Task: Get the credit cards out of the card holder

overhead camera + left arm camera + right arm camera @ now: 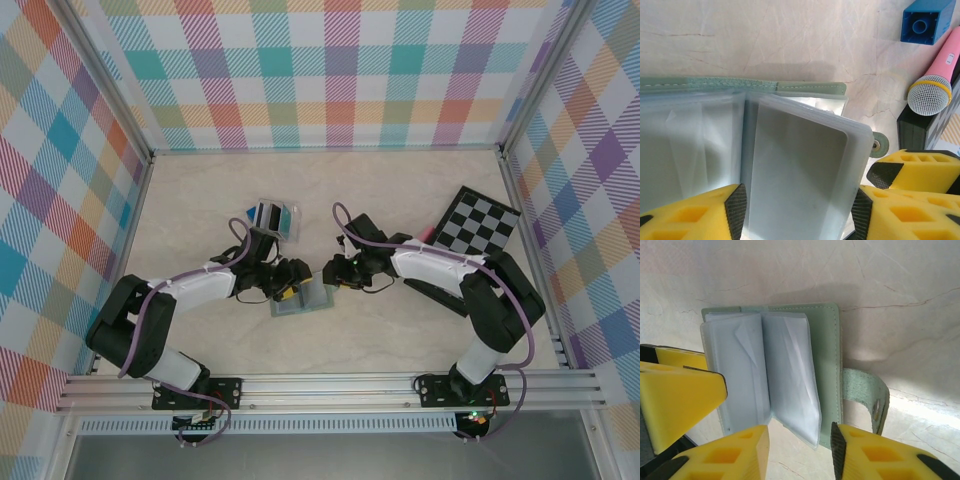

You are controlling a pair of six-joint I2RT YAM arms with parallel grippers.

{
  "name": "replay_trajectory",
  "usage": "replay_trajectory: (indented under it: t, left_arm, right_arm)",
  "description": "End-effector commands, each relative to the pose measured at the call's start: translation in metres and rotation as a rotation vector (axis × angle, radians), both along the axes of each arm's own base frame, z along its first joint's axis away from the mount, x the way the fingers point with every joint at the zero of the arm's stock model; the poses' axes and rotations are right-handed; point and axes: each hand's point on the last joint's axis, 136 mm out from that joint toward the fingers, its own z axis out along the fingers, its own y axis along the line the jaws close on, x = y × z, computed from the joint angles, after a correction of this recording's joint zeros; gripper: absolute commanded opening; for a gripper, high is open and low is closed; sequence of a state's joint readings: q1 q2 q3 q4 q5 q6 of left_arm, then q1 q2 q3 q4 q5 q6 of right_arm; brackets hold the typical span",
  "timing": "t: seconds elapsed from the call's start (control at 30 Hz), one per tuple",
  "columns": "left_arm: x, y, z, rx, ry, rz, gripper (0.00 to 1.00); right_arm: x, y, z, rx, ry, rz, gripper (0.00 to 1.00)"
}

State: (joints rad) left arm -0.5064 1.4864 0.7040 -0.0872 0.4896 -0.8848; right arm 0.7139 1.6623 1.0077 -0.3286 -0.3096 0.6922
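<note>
The card holder point(305, 298) lies open on the desk point(400, 180), a little toward 6 o'clock from the middle. Its clear sleeves are fanned upward, and its snap strap point(871, 396) sticks out at 3 o'clock in the right wrist view. The left hand point(800, 215) is at the holder's 12 o'clock, fingers apart with one sleeve between them. The right hand point(800, 450) is at its 2 o'clock, fingers apart, straddling the holder's edge. A clear stand of cards point(272, 217) sits at 11 o'clock and a checkerboard point(478, 222) at 2 o'clock. A blue block point(927, 20) and a pink toy microphone point(935, 80) lie near the checkerboard.
</note>
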Motion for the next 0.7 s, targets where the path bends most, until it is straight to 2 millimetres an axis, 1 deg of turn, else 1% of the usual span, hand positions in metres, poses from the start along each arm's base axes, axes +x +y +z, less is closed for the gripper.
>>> replay_trajectory:
  t: [0.0, 0.2, 0.23, 0.33, 0.4, 0.53, 0.67]
  left_arm:
    - [0.007, 0.004, 0.014, 0.015, -0.047, 0.002, 0.6]
    - [0.007, 0.009, 0.016, 0.022, -0.051, 0.008, 0.61]
    - [0.006, 0.01, 0.016, 0.022, -0.052, 0.005, 0.62]
    - [0.008, 0.011, 0.021, 0.016, -0.069, 0.005, 0.69]
    - [0.007, 0.01, 0.023, 0.011, -0.072, 0.003, 0.71]
    - [0.006, 0.011, 0.018, 0.022, -0.057, 0.003, 0.7]
    - [0.004, 0.017, 0.01, 0.055, -0.031, 0.014, 0.68]
  right_arm:
    - [-0.001, 0.006, 0.01, 0.05, -0.015, 0.023, 0.42]
    - [-0.003, 0.009, 0.008, 0.065, -0.002, 0.034, 0.44]
    - [-0.003, 0.009, 0.008, 0.064, 0.001, 0.034, 0.44]
    - [-0.004, 0.01, 0.007, 0.07, 0.003, 0.042, 0.46]
    - [-0.005, 0.012, 0.007, 0.079, 0.01, 0.05, 0.47]
    - [-0.007, 0.015, 0.003, 0.087, 0.032, 0.06, 0.45]
    - [-0.006, 0.011, -0.005, 0.045, 0.054, 0.041, 0.4]
